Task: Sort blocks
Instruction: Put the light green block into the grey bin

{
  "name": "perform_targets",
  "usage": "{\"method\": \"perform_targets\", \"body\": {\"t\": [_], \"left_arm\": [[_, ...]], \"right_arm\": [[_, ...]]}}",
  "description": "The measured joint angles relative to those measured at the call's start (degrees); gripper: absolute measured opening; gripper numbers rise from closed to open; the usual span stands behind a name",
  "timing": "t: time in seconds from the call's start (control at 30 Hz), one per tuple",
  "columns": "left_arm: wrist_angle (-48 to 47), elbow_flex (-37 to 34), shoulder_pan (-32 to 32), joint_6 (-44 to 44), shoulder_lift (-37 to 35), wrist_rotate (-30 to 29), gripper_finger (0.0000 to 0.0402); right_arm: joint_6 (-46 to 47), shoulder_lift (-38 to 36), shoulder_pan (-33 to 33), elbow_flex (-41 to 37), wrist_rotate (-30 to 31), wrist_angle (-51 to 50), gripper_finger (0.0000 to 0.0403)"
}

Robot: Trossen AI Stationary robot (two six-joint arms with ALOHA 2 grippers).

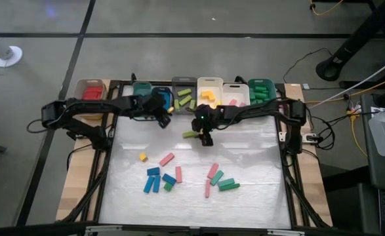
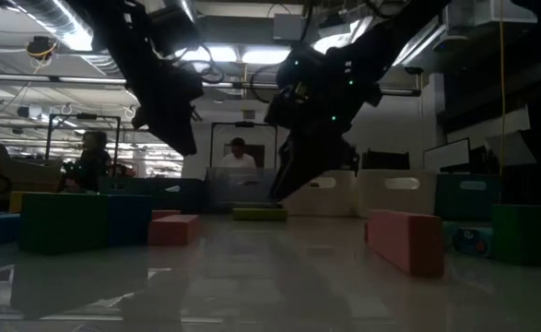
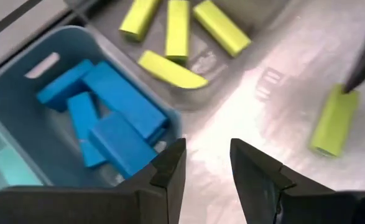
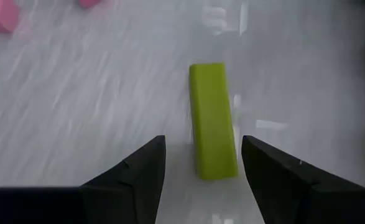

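Observation:
A lime block [image 4: 213, 118] lies flat on the white table top [image 1: 258, 151], just in front of the row of bins. My right gripper [image 4: 202, 163] hangs open over its near end, one finger on each side and not touching it; the low view shows the right gripper [image 2: 279, 195] just above the lime block [image 2: 259, 213]. My left gripper [image 3: 207, 158] is open with nothing between its fingers. It hovers at the edge of the teal bin [image 3: 20, 81], which holds several blue blocks [image 3: 117, 102]. More blocks, pink [image 1: 167, 158], blue [image 1: 153, 180], green [image 1: 228, 185] and a yellow cube [image 1: 142, 157], lie loose nearer the front.
A row of bins lines the far edge: one with red blocks [image 1: 92, 92], a grey one with lime blocks [image 1: 183, 97], one with yellow [image 1: 210, 93], a white one with pink [image 1: 235, 98] and one with green [image 1: 262, 90]. People show in the room beyond the table [image 2: 238, 152].

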Motion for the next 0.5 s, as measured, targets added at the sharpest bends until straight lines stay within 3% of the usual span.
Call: {"method": "perform_targets", "body": {"t": [0.33, 0.5], "left_arm": [[-0.1, 0.0, -6.3, -0.8, 0.0, -0.1, 0.0114], [-2.6, 0.0, -10.8, 0.4, 0.0, -0.1, 0.0114]], "right_arm": [[0.3, 5.0, 0.0, 0.2, 3.9, 3.0, 0.0211], [0.3, 5.3, 0.1, 0.2, 1.8, 3.0, 0.0172]]}}
